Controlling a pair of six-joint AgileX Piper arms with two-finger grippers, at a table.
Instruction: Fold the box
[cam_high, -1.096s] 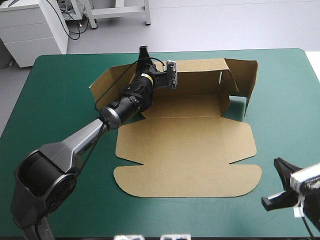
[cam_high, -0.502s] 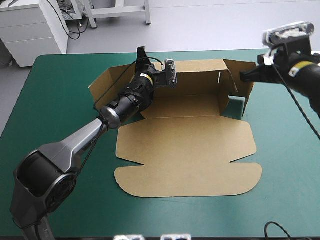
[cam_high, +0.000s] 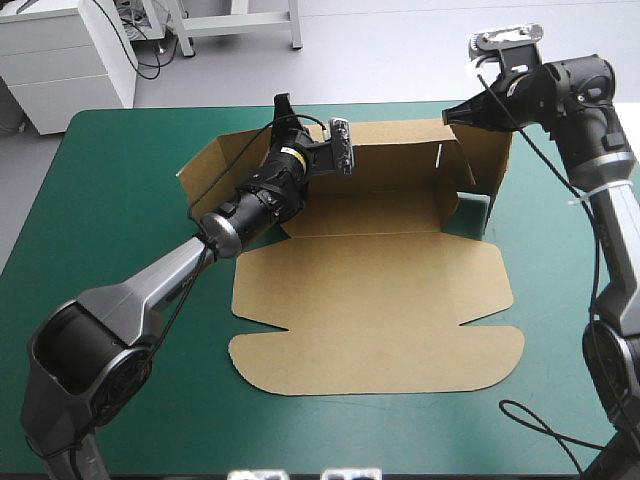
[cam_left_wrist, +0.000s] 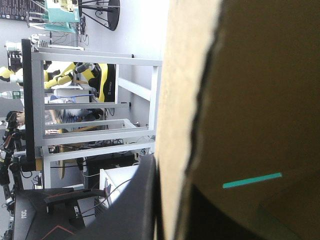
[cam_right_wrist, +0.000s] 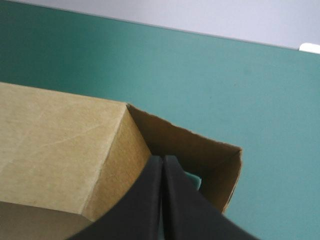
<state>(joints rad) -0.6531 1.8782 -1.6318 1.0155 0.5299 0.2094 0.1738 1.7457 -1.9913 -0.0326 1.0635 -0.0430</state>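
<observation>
The brown box (cam_high: 370, 300) lies in the middle of the table. Its back wall and both side flaps stand up, and the lid panel lies flat toward the front edge. My left gripper (cam_high: 284, 108) is at the back wall's left end, shut on the board. In the left wrist view the wall (cam_left_wrist: 260, 100) runs between the black fingers of the left gripper (cam_left_wrist: 172, 215). My right gripper (cam_high: 452, 113) hovers at the box's rear right corner. In its own view the right gripper (cam_right_wrist: 162, 159) is shut in a pointed arch over the inside of that corner (cam_right_wrist: 210, 165).
The teal-green cover (cam_high: 100, 250) surrounds the box on all sides. A narrow slot (cam_high: 439, 155) is cut in the back wall near the right flap. The table's far edge lies close behind the back wall.
The right arm has swung from the table's front right corner up to the box's rear right corner. The left arm and the box have not moved.
</observation>
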